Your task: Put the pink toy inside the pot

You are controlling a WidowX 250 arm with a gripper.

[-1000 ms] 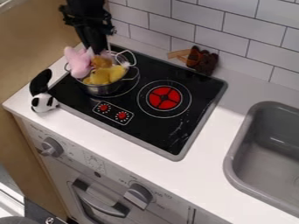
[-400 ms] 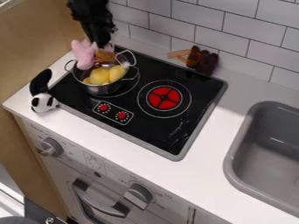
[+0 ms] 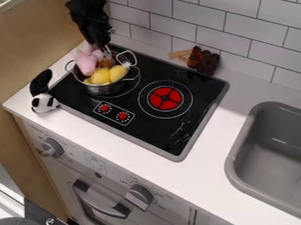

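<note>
The hand (image 3: 101, 47) hung just above the pink toy (image 3: 86, 64), which sat in the pot (image 3: 106, 90) below; whether it was spread or pinching could not be told. Seemingly light, squashy plush, the toy was probably best taken round its thick middle.

black arm (image 3: 85, 9) was cut off by the top edge, pot's (image 3: 107, 91) floor was hidden under toys (image 3: 101, 76), gray sink (image 3: 233, 163) was cropped at right, oven door (image 3: 66, 192) was cropped below, gripper's (image 3: 100, 47) contact with the pink toy (image 3: 87, 64) was unclear
</note>
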